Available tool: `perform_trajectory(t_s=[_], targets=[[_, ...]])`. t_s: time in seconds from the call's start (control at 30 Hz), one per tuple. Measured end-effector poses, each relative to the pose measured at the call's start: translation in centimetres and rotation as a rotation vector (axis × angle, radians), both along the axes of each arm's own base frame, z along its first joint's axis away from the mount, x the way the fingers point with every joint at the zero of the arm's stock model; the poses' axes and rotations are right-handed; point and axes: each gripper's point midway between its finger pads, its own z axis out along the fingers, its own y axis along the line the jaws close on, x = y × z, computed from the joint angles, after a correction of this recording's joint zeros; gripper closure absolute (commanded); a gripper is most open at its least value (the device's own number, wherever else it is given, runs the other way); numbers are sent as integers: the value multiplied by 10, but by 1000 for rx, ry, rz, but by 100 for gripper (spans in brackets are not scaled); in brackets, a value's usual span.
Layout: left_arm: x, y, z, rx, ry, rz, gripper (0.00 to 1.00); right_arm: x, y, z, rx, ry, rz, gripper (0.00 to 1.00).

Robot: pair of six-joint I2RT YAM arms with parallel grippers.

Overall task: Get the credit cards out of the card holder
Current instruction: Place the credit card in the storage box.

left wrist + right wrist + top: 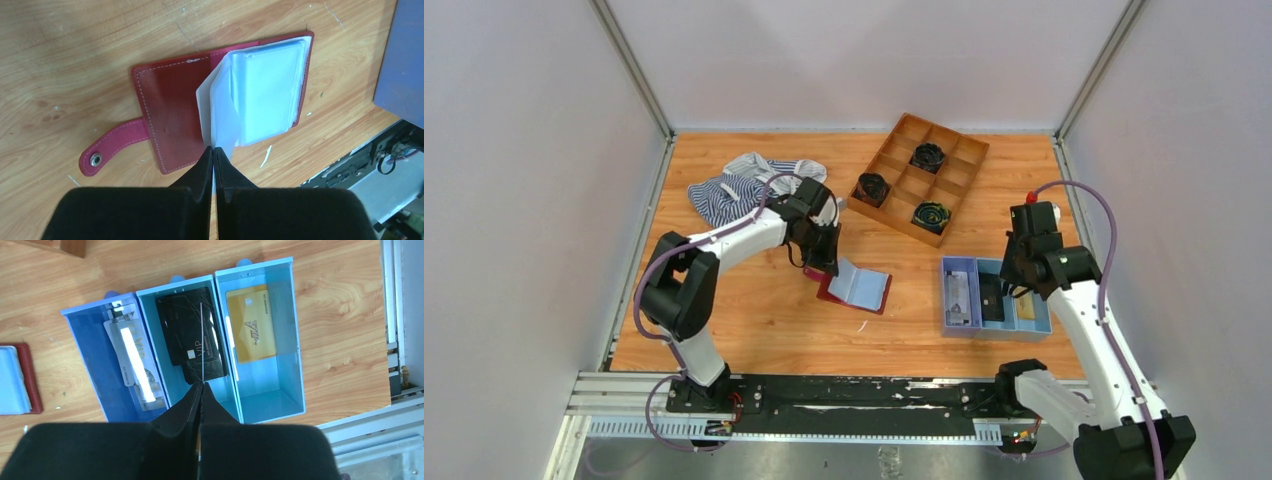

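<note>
Pinching shut, left jaws are gripping a pale pocket leaf point(222, 115) of the open card holder point(170, 110) on the bench point(75, 50); right jaws are clamping a thin card point(201, 340) edge-on over the blue tray point(265, 400), credit cards point(180, 325) lying inside.

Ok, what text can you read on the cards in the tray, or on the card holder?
"VIP": gold card, right compartment of the light-blue tray.
"VIP": black card, middle compartment.
Unreadable under glare: pale card, left compartment.
Too small to read: the number lines on the cards.
No text shows: card holder.
Face hidden: thin card, seemingly held edge-on in the right gripper.
</note>
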Motion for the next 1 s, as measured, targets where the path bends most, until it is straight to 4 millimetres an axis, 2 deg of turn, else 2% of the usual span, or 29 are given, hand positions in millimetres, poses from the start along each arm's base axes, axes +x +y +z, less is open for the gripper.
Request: perform_trajectory(t_s=[0.23,0.43,0.67,0.7,0.73,0.8,0.87,1.0], targets=[[-2,4,1,30,14,-17,100,-3,12,-37,37,96,60,100],[-5,6,1,35,28,-19,100,10,28,-50,95,113,119,100],[-6,6,1,34,32,-19,100,13,34,-84,118,227,127,100],[-6,5,1,34,33,-19,100,13,34,-86,118,236,123,97],[-6,5,1,34,33,-19,99,13,33,-88,116,244,118,88],[-6,5,1,33,34,-19,99,14,30,-92,107,258,99,80],[-6,5,1,33,35,-16,99,12,25,-94,91,271,80,68],[-7,5,1,32,38,-14,97,11,19,-91,69,261,51,59]])
